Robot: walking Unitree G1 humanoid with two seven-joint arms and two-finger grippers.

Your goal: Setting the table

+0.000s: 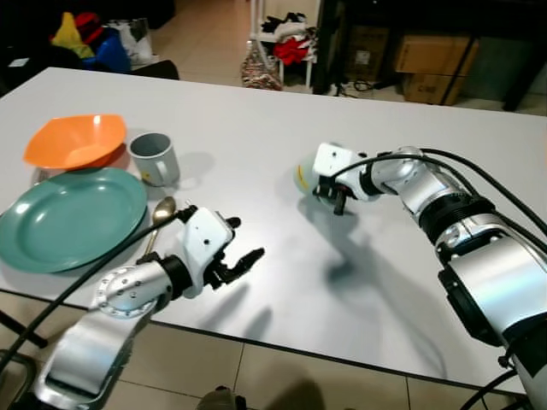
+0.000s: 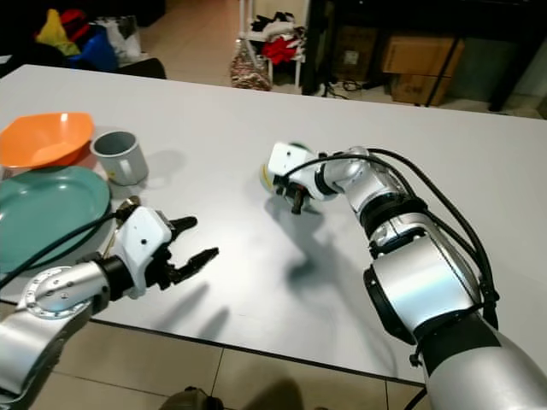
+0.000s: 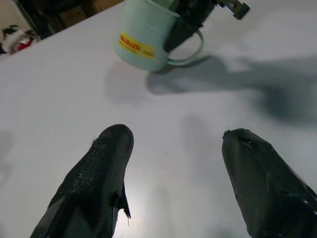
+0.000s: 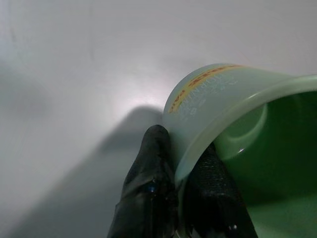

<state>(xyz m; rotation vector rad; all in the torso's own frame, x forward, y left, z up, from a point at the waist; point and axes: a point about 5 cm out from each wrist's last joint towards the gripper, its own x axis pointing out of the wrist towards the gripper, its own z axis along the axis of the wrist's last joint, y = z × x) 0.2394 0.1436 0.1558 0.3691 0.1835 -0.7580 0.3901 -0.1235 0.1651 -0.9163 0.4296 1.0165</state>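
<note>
Matte white bench [image 1: 256,128], tiled floor [image 1: 214,34] beyond; right gripper [image 4: 182,171] pinches pale-green yellow-labelled mug [image 3: 148,37] rim, writing unreadable; left gripper [image 3: 173,168] spread

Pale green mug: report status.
Right gripper fingers pinch pale green mug by its rim. Left gripper open, over the white table. Nothing in the way.

The two eye views look down from the robot's head onto the white desk [image 1: 256,111], seeing both arms and the far room. They share almost the same scene. The left wrist view looks low along its fingers toward the pale green mug [image 3: 146,37]. The right wrist view sits very close to that mug's rim.
</note>
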